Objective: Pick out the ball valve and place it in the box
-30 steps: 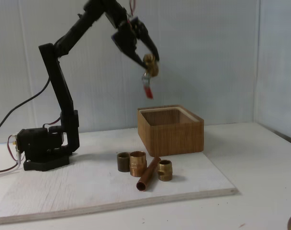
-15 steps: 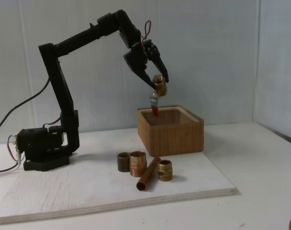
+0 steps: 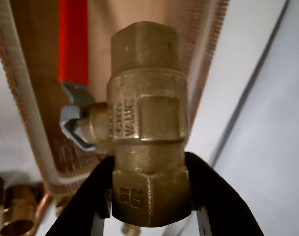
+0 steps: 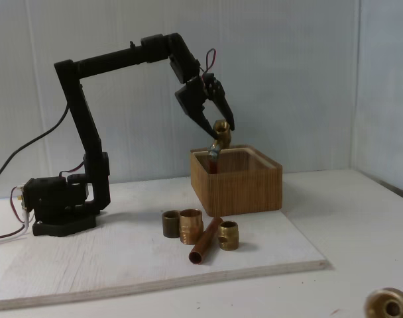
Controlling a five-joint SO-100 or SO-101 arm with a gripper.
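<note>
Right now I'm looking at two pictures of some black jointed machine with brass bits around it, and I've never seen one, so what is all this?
It is a small robot arm bolted to a white board. One camera stands beside the table; the other rides on the arm's wrist, hence the close-up. Its gripper is shut on the ball valve, brass with a red lever, hanging over the open wooden box. On the board lie short brass fittings and a copper tube. Another brass piece sits at the bottom right of the side view.
</note>
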